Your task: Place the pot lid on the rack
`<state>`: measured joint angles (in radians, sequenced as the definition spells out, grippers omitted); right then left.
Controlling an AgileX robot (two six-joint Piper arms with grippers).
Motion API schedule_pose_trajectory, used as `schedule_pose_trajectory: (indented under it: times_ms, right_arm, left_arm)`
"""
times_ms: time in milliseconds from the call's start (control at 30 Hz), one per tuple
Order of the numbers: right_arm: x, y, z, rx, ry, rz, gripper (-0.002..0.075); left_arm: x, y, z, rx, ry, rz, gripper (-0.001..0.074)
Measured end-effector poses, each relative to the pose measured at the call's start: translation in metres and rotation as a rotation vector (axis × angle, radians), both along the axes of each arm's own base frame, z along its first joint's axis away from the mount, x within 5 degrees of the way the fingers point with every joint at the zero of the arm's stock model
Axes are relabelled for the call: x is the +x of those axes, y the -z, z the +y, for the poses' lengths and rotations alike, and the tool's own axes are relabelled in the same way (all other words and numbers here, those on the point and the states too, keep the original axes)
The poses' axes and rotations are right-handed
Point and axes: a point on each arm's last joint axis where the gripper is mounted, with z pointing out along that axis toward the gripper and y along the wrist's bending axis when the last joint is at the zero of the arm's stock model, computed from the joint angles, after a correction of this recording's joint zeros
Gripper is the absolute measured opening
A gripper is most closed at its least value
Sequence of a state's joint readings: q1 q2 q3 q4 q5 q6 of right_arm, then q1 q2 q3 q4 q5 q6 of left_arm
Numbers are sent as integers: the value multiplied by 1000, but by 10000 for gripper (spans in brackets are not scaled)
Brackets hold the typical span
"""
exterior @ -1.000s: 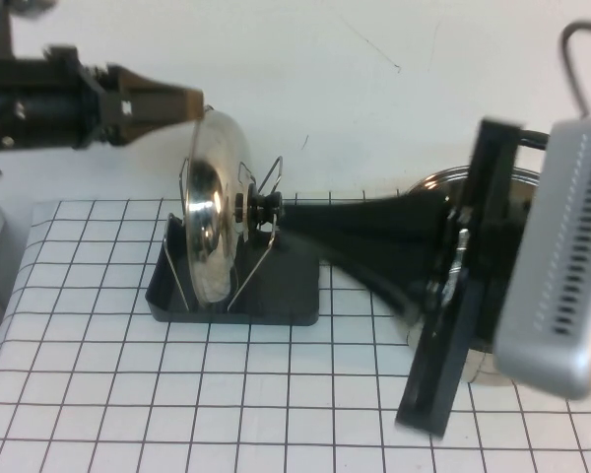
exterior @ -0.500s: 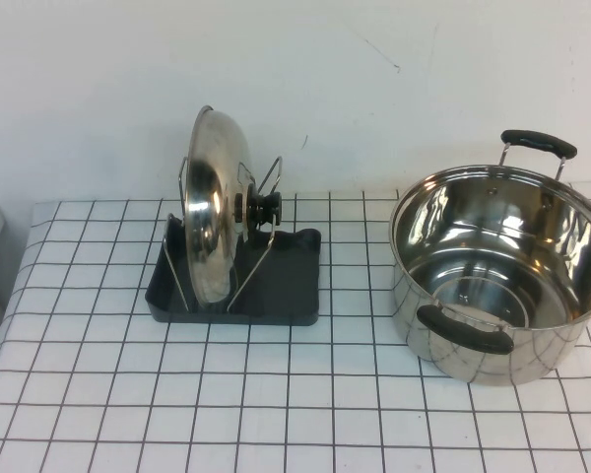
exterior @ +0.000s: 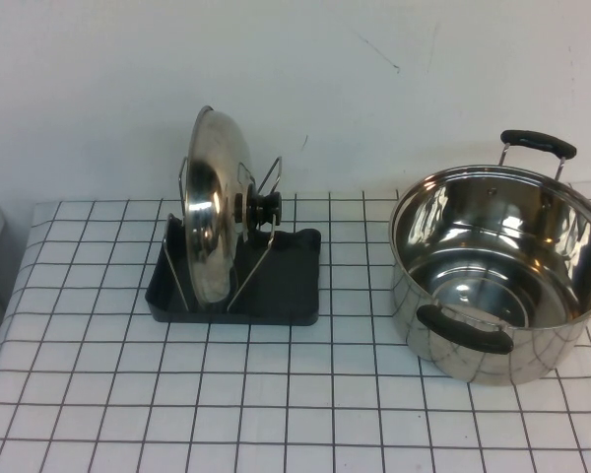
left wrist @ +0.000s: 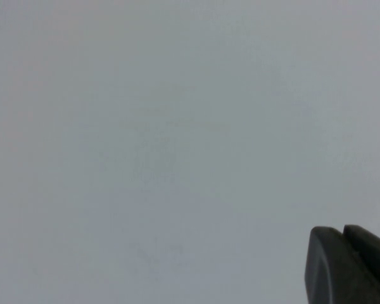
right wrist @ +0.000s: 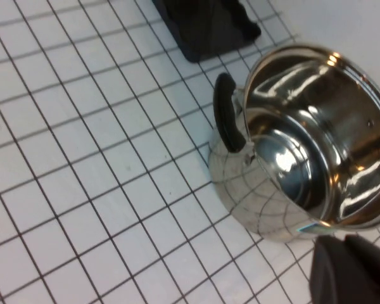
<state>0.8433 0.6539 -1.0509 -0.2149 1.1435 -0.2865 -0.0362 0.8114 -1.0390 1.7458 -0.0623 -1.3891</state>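
Observation:
The shiny steel pot lid (exterior: 209, 212) stands on edge in the dark grey rack (exterior: 286, 286), held between the wire loops, with its black knob (exterior: 266, 209) pointing right. Neither gripper shows in the high view. My left gripper (left wrist: 342, 237) shows only in the left wrist view, fingers together and empty, facing a blank pale surface. My right gripper (right wrist: 343, 244) shows only in the right wrist view, fingers together and empty, above the table beside the pot (right wrist: 304, 145). A corner of the rack (right wrist: 209, 28) shows there too.
The deep steel pot (exterior: 497, 276) with two black handles stands open at the table's right. The table has a white cloth with a black grid. A white wall runs along the back.
One second ago the left gripper was at the lid's top edge and the right gripper at its knob. Both arms have left the high view. The lid stays standing in the rack.

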Motion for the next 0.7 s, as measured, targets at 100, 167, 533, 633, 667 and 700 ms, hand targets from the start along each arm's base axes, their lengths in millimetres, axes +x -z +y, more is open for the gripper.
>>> schedule_pose_trajectory:
  times_ms: [100,167,533,633,667,700]
  right_arm:
    - [-14,-4,-12,55,-22,-34,-1]
    - [-21,-1,-18,86,-36,-60,-1]
    - [-29,52,-16,137,-104,-47,-1]
    - [-26,66,-9,136,-140,-42,-1]
    - [-24,71,-6,147,-151,-46,-1]
    - [-23,75,-3,156,-160,-51,-1]
  left_arm:
    - [6,15,7,-88,-58,41,-1]
    - [9,26,9,-181,-59,76,-1]
    - [17,87,2,-610,19,297,-1]
    - [16,99,-9,-655,74,361,-1]
    - [16,103,-15,-663,104,387,-1]
    - [15,107,-21,-666,135,411,-1]
